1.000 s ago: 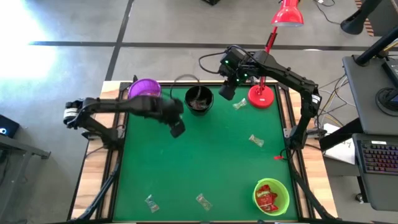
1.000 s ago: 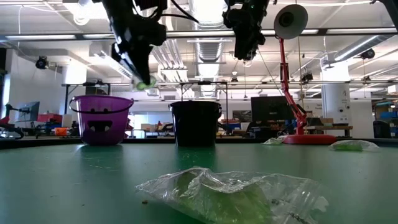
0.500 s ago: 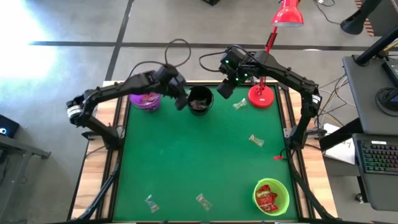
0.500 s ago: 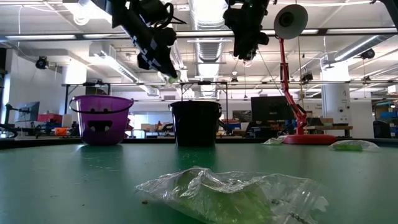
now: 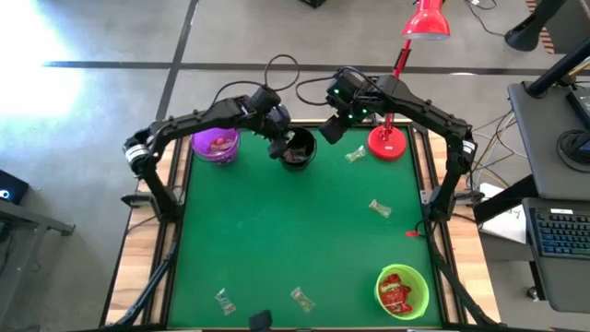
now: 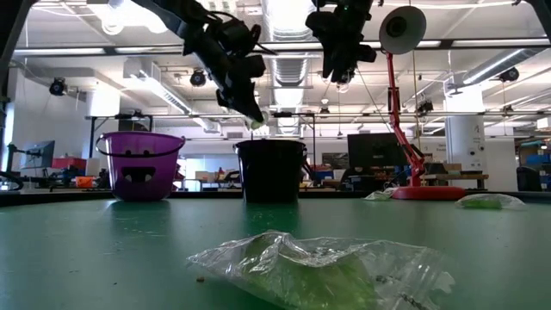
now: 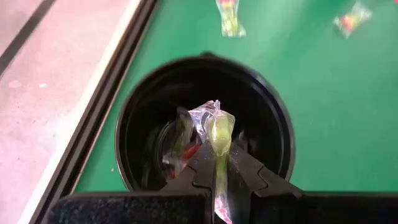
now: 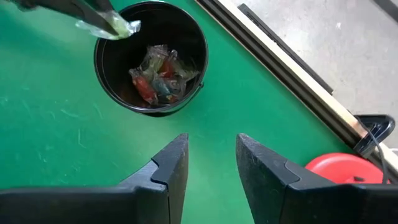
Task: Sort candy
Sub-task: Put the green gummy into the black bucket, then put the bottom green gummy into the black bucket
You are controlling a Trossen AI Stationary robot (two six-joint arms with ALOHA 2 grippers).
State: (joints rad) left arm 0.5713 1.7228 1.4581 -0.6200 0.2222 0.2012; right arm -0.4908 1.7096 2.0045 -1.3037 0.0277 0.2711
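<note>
The left hand (image 7: 219,177) is clenched on a greenish candy (image 7: 219,130) and hangs over the black bowl (image 5: 296,148) at the upper middle of the high view, where more wrapped sweets (image 8: 159,76) already lie. The right hand (image 8: 211,165) hovers released just right of that bowl. Loose candy lies on the green worktop (image 5: 277,240): one by the red lamp base (image 5: 387,143), one mid-right, two near the lower edge.
</note>
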